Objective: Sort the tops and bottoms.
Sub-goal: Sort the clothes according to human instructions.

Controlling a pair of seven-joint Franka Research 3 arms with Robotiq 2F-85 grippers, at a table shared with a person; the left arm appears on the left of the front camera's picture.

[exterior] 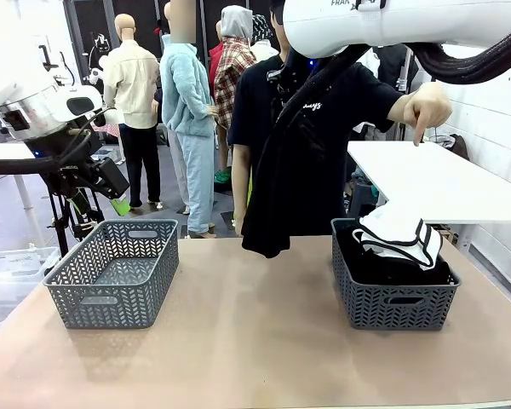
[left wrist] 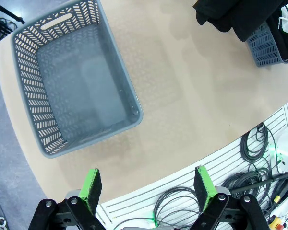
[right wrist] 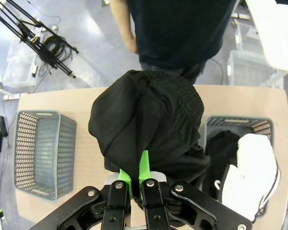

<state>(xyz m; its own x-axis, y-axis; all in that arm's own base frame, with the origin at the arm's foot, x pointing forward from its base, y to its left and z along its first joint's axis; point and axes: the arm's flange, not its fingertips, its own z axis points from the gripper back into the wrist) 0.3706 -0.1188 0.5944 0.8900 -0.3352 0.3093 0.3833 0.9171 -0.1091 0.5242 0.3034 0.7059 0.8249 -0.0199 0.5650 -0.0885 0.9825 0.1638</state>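
Note:
My right gripper point(right wrist: 134, 175) is shut on a black garment point(right wrist: 149, 120) with a ribbed band, bunched over its green pads. In the front view that black garment point(exterior: 277, 170) hangs high over the table's far middle, between the two baskets and in front of the person. The left grey basket point(exterior: 111, 273) is empty. The right grey basket point(exterior: 392, 302) holds black clothing and a white garment with black trim point(exterior: 400, 234). My left gripper point(left wrist: 148, 187) is open and holds nothing; it hovers off the table's edge, beside the empty basket point(left wrist: 72, 81).
A person in a black shirt stands at the far side, one hand point(exterior: 426, 111) pointing down at a white side table point(exterior: 443, 179) above the right basket. Bare brown tabletop point(exterior: 255, 332) lies between the baskets. Cables point(left wrist: 259, 167) hang below the table edge.

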